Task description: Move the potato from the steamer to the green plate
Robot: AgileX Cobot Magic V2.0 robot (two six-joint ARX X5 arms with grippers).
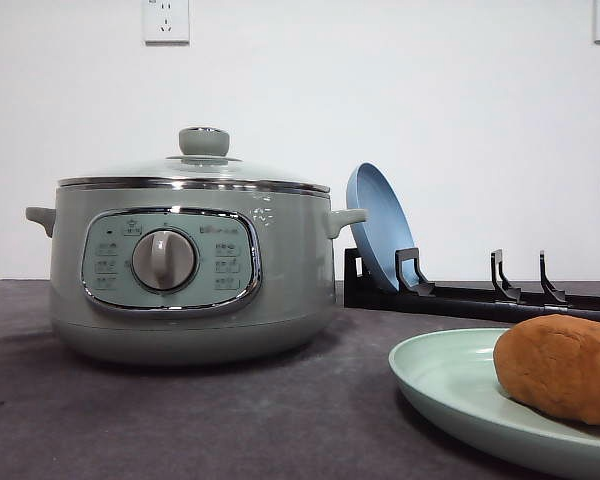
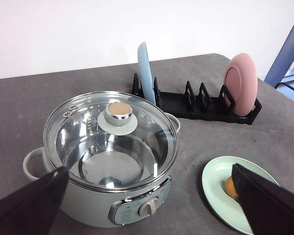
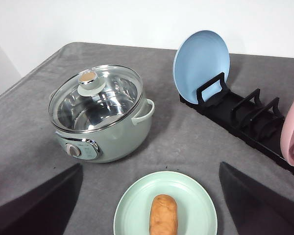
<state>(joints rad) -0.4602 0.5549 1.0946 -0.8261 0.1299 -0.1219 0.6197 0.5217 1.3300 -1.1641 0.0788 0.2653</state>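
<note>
The orange-brown potato (image 1: 565, 368) lies on the pale green plate (image 1: 440, 375), at the front right of the table. The sage-green steamer (image 1: 180, 300) stands to the left with its glass lid (image 2: 112, 142) on; its steel inside looks empty. In the left wrist view my left gripper (image 2: 148, 168) hangs open above the steamer (image 2: 93, 208), and one finger (image 2: 264, 200) hides part of the potato (image 2: 230, 187). My right gripper (image 3: 151, 164) is open above the table, its fingers wide on either side of the green plate (image 3: 132, 210) and the potato (image 3: 163, 214).
A black dish rack (image 3: 245, 122) runs along the back right of the grey table. A blue plate (image 3: 202, 58) stands upright at its steamer end and a pink plate (image 2: 241, 83) at the other. The white wall is close behind.
</note>
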